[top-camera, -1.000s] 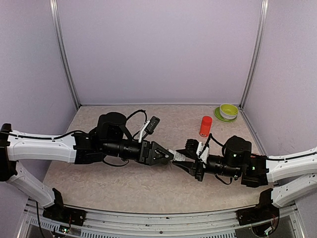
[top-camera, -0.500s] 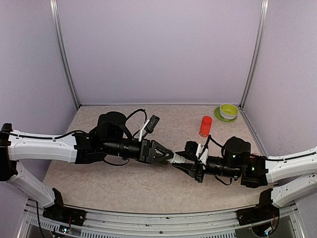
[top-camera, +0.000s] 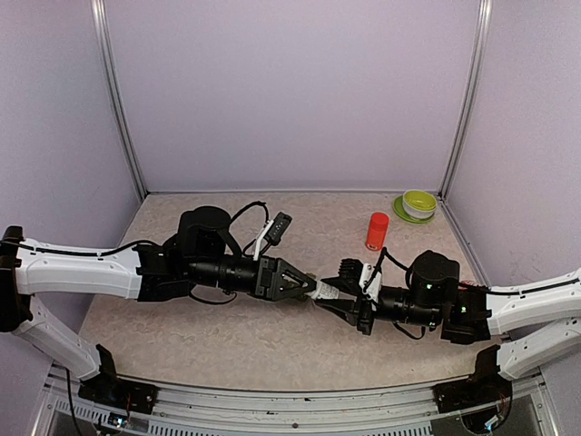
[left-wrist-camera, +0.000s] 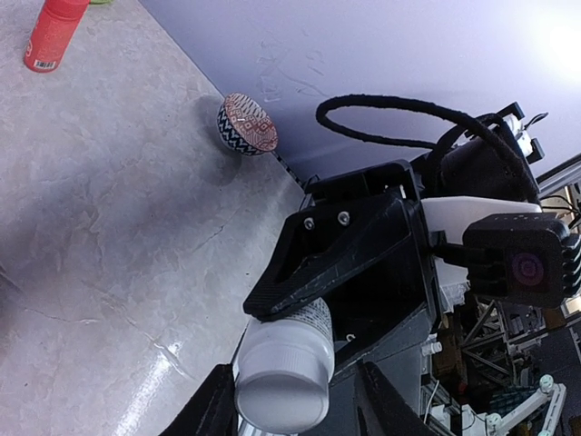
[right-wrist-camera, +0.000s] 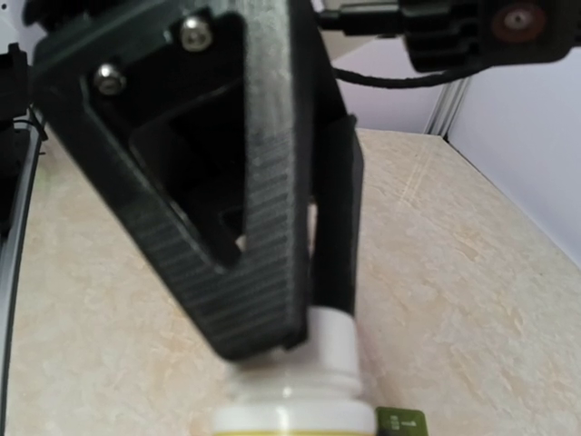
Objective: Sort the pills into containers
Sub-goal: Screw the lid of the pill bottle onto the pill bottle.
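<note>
A small white bottle [top-camera: 322, 290] hangs above the table between both arms. My right gripper [top-camera: 330, 294] is shut on its body; one of its black fingers [left-wrist-camera: 336, 263] lies across the labelled side. My left gripper [left-wrist-camera: 292, 371] is open around the white cap [left-wrist-camera: 281, 377]: one finger touches it and a gap shows at the other. In the right wrist view the left gripper's fingers [right-wrist-camera: 245, 182] straddle the cap [right-wrist-camera: 332, 343]. A dark green corner of the containers [right-wrist-camera: 400, 423] shows on the table beneath. No pills are in view.
A red-orange bottle [top-camera: 377, 231] stands at the back right. A green bowl on a plate [top-camera: 418, 203] sits in the far right corner. A round patterned object [left-wrist-camera: 247, 124] lies against the wall. Purple walls enclose the table on three sides.
My left gripper's jaws have narrowed around the bottle's cap. Both arms have stayed almost in place, with the right gripper still gripping the bottle.
</note>
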